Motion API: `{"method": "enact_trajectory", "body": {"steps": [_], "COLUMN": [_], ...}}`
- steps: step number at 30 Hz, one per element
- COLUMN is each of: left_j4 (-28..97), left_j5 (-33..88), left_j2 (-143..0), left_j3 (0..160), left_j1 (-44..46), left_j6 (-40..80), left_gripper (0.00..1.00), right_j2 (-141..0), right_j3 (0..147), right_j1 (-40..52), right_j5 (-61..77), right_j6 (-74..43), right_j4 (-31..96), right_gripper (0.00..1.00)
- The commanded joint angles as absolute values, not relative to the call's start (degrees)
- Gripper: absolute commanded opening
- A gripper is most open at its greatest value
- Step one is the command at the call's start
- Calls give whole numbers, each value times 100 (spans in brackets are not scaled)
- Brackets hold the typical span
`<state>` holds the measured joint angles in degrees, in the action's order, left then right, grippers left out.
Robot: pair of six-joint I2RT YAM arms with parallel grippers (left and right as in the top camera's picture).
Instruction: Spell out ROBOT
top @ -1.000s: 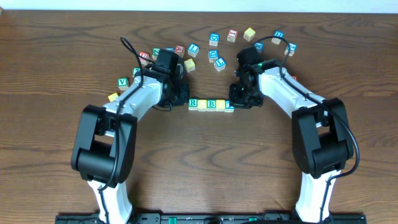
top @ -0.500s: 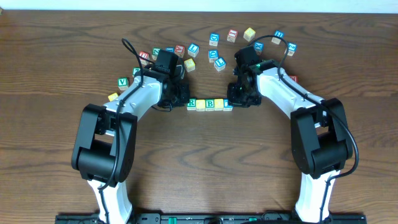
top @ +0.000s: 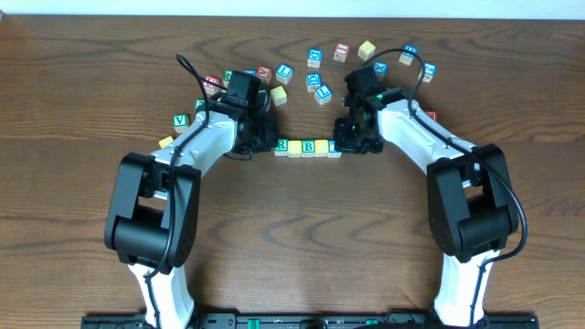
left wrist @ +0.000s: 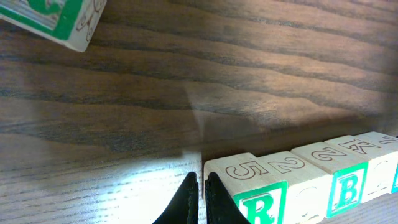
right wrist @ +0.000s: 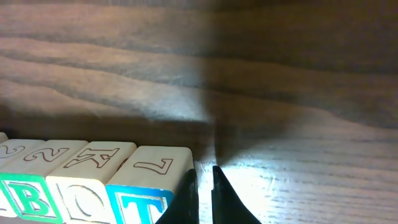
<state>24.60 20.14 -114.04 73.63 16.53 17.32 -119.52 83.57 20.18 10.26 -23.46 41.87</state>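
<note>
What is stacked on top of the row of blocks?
Nothing: the row is one layer. The left pincer and right pincer stand shut beside its ends; overhead, the right one partly covers the T block.

loose blocks (top: 314, 58) behind row (top: 309, 147), bare table (top: 311, 228) ahead

We read a green R on the top of the R block (left wrist: 252, 186), with a 5 on its back. The second block (left wrist: 292, 168) carries a 2 on its back. The B block (left wrist: 345, 190) shows a green B. From the right wrist we read K behind a pale O on the K-backed block (right wrist: 87, 168), and 7 behind a blue T on the T block (right wrist: 152, 180). Overhead, the loose V block (top: 180, 120) shows a green V.
</note>
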Motion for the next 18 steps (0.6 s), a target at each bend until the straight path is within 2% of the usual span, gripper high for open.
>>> {"method": "enact_trajectory", "body": {"steps": [1, 18], "left_j4": [2349, 1951], "left_j5": [2189, 2027], "left_j2": [-11546, -11587], "left_j3": [7323, 7341], "left_j1": [1684, 1686], "left_j6": [1852, 1916], "left_gripper": [7, 7], "right_j2": [-12014, -12143], "right_j3": [8340, 8340], "right_j1": [2108, 1994], "right_j5": [1262, 1306], "right_j6": [-2425, -2484], "right_j4": [4021, 3642], "right_gripper": [6, 7]}}
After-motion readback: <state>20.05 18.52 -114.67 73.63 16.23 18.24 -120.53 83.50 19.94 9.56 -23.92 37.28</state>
